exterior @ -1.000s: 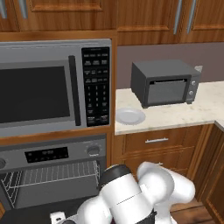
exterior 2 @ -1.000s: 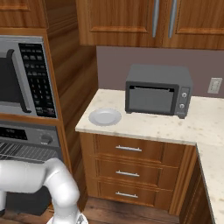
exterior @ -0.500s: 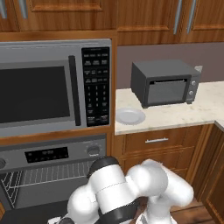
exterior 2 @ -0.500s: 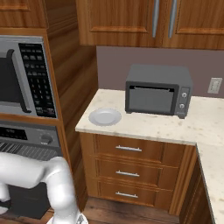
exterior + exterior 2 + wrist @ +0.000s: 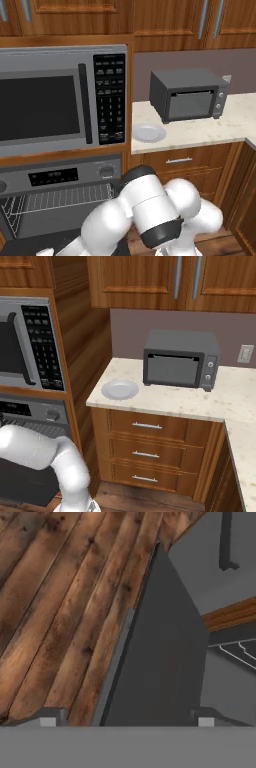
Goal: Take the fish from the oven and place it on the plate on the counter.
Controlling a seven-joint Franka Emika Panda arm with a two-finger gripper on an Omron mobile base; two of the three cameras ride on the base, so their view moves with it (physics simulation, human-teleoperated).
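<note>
Oven (image 5: pixel 60 210) door down; gripper (image 5: pixel 127 722) jaws wide, empty over it. Fish probably inside; reach rack (image 5: pixel 65 199) next.

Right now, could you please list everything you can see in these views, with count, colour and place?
oven: one, silver-grey control strip, door open and wire rack showing, below the microwave.
microwave: one, grey with black keypad, built in above the oven.
plate: one, pale grey-white, nothing on it, at the left end of the counter.
toaster oven: one, dark grey, to the right of the plate, against the wall.
counter: one, beige speckled.
drawers: three, brown with silver handles, under the counter.
upper cabinets: brown wood, above the counter.
floor: brown planks, beside the oven door's edge.
gripper: one, jaws wide apart, holding nothing, low over the open oven door.
</note>
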